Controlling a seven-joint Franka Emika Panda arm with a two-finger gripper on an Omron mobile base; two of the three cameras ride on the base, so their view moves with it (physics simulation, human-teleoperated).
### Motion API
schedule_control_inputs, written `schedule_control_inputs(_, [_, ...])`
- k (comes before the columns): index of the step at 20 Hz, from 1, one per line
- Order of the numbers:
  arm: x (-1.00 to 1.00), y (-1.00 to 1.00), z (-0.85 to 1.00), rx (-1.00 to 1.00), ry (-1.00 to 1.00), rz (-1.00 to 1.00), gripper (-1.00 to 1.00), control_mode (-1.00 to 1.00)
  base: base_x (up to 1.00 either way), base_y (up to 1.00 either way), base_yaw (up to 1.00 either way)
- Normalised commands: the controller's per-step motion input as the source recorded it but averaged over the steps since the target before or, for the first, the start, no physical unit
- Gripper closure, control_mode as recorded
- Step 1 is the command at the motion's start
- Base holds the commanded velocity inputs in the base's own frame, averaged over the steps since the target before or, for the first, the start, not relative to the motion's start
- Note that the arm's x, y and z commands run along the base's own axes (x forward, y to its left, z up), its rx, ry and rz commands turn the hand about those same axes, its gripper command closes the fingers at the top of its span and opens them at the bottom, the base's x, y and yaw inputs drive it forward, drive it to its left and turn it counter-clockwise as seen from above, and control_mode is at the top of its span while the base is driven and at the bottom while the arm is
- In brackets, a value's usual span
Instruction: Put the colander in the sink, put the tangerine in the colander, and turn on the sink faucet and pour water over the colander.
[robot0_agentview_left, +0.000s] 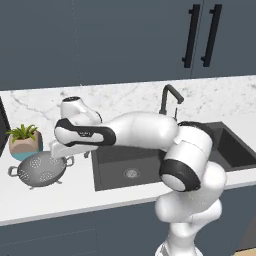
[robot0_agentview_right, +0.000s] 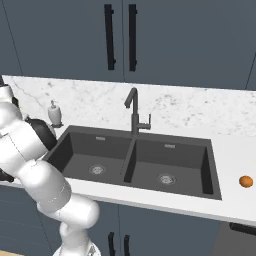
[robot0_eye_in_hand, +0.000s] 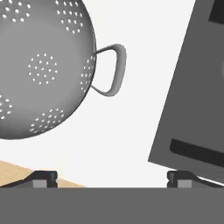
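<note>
The claw (robot0_eye_in_hand: 112, 177) hangs spread wide and empty over the white table (robot0_eye_in_hand: 131, 131), just beside the colander (robot0_eye_in_hand: 41, 65), whose loop handle (robot0_eye_in_hand: 111, 70) points toward the sink (robot0_agentview_left: 135, 162). The colander sits on the table left of the sink, in front of a potted plant (robot0_agentview_left: 24, 140). The tangerine (robot0_agentview_right: 245, 181) lies well off on the sink's far side. First step, I'd say: reaching for the colander. Next, the claw should drop onto its rim or handle and close.

The colander (robot0_eye_in_hand: 41, 65) sat on the white counter (robot0_eye_in_hand: 127, 131), one loop handle (robot0_eye_in_hand: 111, 70) jutting toward the dark sink (robot0_eye_in_hand: 192, 92) set apart from it. The gripper (robot0_eye_in_hand: 112, 177) hung with fingertips (robot0_eye_in_hand: 43, 178) spread wide, clear of the colander, holding nothing.
</note>
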Motion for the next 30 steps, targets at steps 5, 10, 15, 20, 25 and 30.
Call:
schedule_control_inputs(5, [0.41, 0.19, -0.51, -0.01, -0.03, 0.0, -1.0, -1.0, 0.0, 0.0, 0.0])
schedule_control_inputs(10, [0.34, 0.33, -0.21, 0.0, 0.0, 0.0, -1.0, -1.0, 0.0, 0.0, 0.0])
schedule_control_inputs(15, [0.29, 0.33, -0.02, 0.0, 0.0, 0.0, -1.0, -1.0, 0.0, 0.0, 0.0])
schedule_control_inputs(20, [0.23, 0.05, -0.1, 0.0, 0.0, 0.0, -1.0, -1.0, 0.0, 0.0, 0.0])
schedule_control_inputs(25, [0.01, -0.13, -0.18, 0.0, 0.0, 0.01, -1.0, -1.0, 0.0, 0.0, 0.0])
schedule_control_inputs(30, [0.0, -0.17, -0.06, 0.01, 0.0, 0.0, -1.0, -1.0, 0.0, 0.0, 0.0])
